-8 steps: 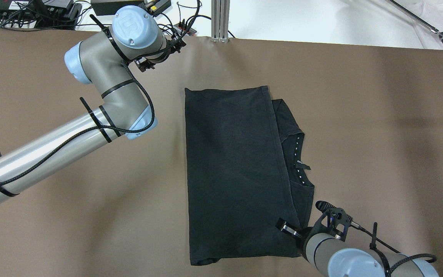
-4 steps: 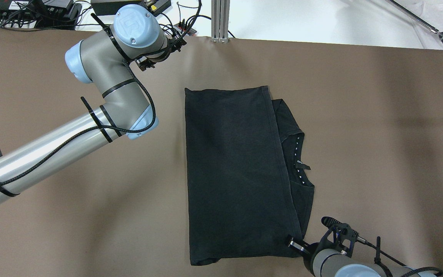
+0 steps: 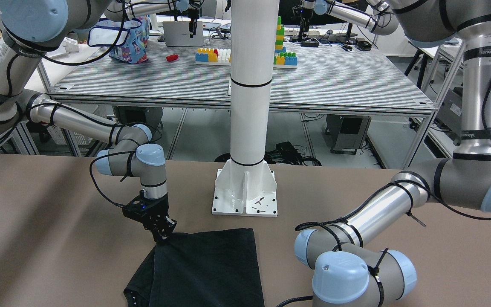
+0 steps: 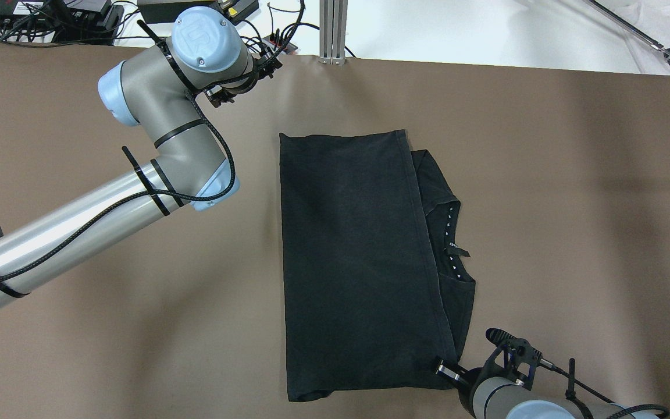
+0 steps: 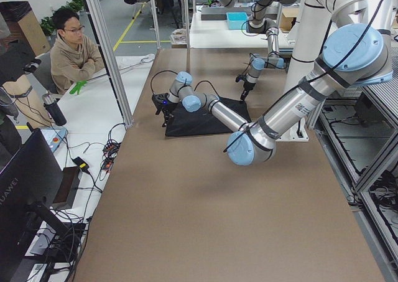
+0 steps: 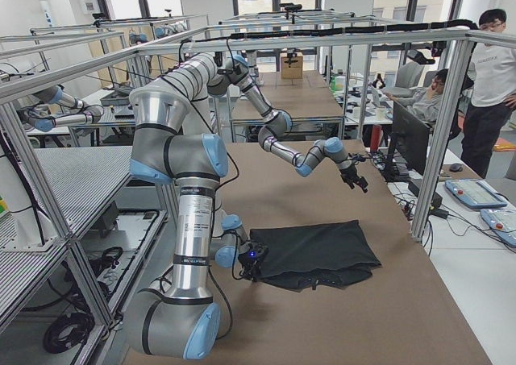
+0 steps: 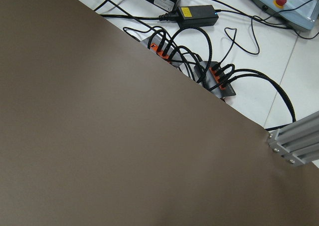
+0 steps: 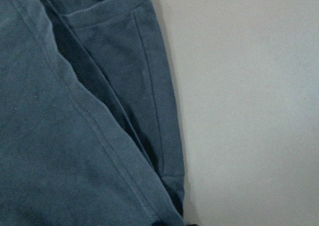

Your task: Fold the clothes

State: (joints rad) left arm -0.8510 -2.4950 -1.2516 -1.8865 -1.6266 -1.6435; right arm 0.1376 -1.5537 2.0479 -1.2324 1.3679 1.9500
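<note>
The clothes (image 4: 358, 262) are one plain black garment lying folded on the brown table (image 4: 573, 203), with a neckline peeking out at its right side (image 4: 451, 238). My right gripper (image 4: 445, 369) sits at the garment's near right corner, and its fingers (image 3: 160, 232) are still closing on the top layer's corner. The right wrist view shows that folded edge and hem (image 8: 149, 136) running to the corner. My left gripper (image 4: 221, 96) hangs over bare table at the far left, apart from the cloth and mostly hidden under its wrist. It is open.
A white post (image 3: 245, 194) stands on the table's robot side, just behind the garment. Cables and power bricks (image 7: 199, 71) lie beyond the far table edge. One person sits (image 5: 71, 51) and another stands (image 6: 492, 67) beside the table.
A second ago my right gripper stood further in over the garment's corner. It moved toward the table's near edge and is now closing. The left arm barely shifted.
</note>
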